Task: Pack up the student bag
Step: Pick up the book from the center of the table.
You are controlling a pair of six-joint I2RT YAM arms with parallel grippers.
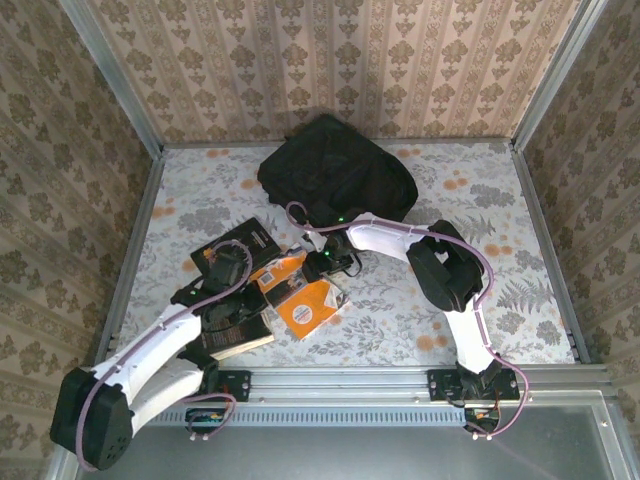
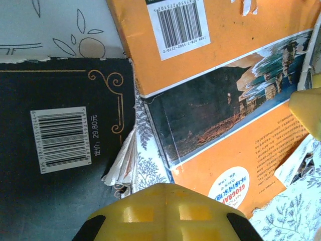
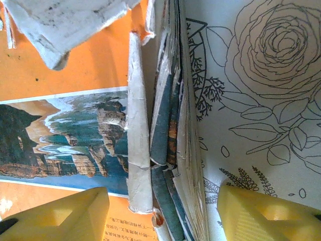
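Looking down from above: bag [image 1: 335, 170] slumped at twelve o'clock by the back wall, books [image 1: 285, 290] scattered front left on the table, at seven o'clock from it; right gripper [image 1: 322, 268] nearer the bag than left gripper [image 1: 245, 280]. Peering through the left wrist: fingers [image 2: 165, 213] pressed together over the gap between black book [image 2: 60, 165] and orange book [image 2: 220, 110]; anything nipped, impossible to tell. Peering through the right wrist: fingers [image 3: 60, 216] spread, straddling the orange book's ragged page edge, long axis running twelve to six between them. Likely next: clamp, then carry toward twelve.

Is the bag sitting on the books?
No, the student bag lies toward the far edge of the table, behind the orange books near the arms.
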